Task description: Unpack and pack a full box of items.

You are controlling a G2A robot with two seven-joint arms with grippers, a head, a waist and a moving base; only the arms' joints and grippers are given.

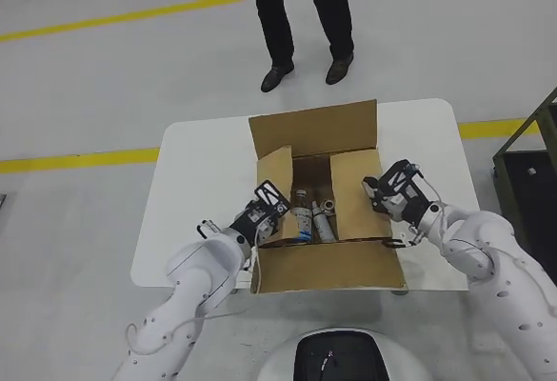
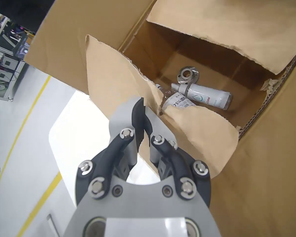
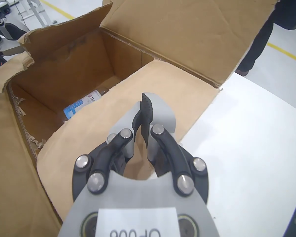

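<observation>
Just beside left fingers (image 2: 124, 117), box flap (image 2: 108, 80)

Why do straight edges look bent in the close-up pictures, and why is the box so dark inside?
Left wrist view: a wide lens seems to bow the cardboard box edges and the yellow floor line; flaps shade the inside, though the white bottle catches light. Right wrist view: the white table glares. Top view: the box interior is dark.

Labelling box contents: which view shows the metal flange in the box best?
Left wrist view: the flange lies unobstructed inside the box, against a white bottle. Top view gives a tiny pale speck, hard to make out. In the right wrist view a flap hides that spot.
</observation>
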